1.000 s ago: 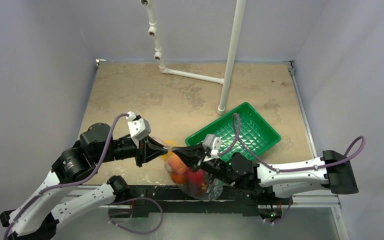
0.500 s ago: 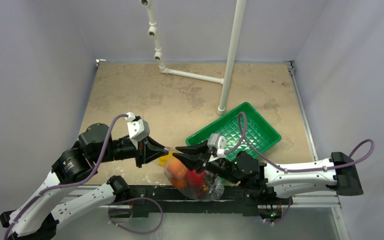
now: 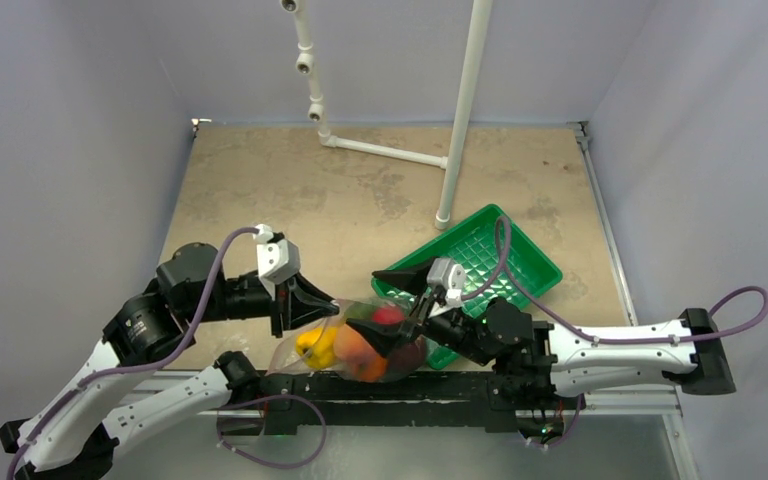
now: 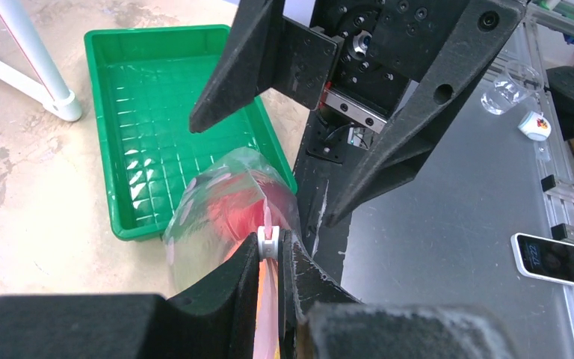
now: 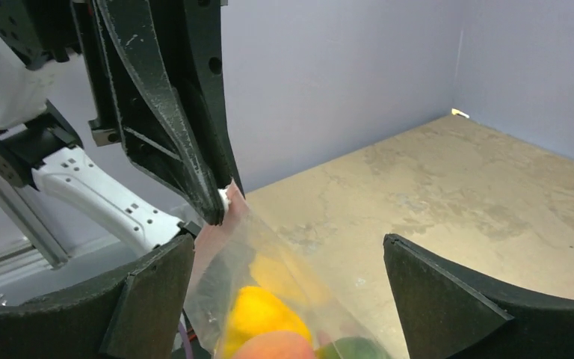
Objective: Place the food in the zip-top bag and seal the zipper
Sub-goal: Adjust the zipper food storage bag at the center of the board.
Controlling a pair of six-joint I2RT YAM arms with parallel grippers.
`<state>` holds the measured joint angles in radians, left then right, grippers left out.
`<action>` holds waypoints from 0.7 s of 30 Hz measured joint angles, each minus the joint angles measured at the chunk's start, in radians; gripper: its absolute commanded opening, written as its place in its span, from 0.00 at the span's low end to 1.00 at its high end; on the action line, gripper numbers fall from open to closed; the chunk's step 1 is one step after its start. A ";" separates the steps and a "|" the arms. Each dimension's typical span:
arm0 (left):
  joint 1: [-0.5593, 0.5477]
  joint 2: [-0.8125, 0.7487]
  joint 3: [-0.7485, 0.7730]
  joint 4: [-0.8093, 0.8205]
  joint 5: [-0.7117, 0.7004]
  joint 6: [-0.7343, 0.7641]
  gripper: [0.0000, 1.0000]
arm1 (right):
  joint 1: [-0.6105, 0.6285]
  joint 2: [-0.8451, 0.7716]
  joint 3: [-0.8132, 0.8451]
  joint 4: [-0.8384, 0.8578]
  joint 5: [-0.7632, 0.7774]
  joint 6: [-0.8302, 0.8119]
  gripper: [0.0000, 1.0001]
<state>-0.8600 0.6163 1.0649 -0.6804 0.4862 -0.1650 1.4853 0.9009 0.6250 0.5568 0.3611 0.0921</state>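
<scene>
On the sandy worktop (image 3: pixel 260 200), a green ribbed tray (image 3: pixel 505 255) sits right of centre. At the near edge, just beside it, the clear zip-top bag (image 3: pixel 345 340) holds a yellow pepper (image 3: pixel 317 345), a peach (image 3: pixel 360 350) and a red tomato (image 3: pixel 388 316). The right pincer (image 5: pixel 288 239) gapes wide astride the bag, gripping nothing. The left pincer (image 4: pixel 269 254) is clamped on the pink zipper (image 4: pixel 267 299).

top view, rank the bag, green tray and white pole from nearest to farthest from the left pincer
1. zip-top bag, pinched in the left pincer
2. green tray, off to its right
3. white pole, farther back and right
</scene>
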 measured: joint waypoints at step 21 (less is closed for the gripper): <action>0.000 0.018 0.040 -0.002 0.116 0.003 0.00 | -0.014 0.074 0.148 -0.240 -0.183 -0.283 0.99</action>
<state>-0.8597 0.6342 1.1053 -0.6827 0.6025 -0.1616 1.4712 0.9745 0.7731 0.3164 0.1783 -0.1909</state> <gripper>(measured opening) 0.108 0.987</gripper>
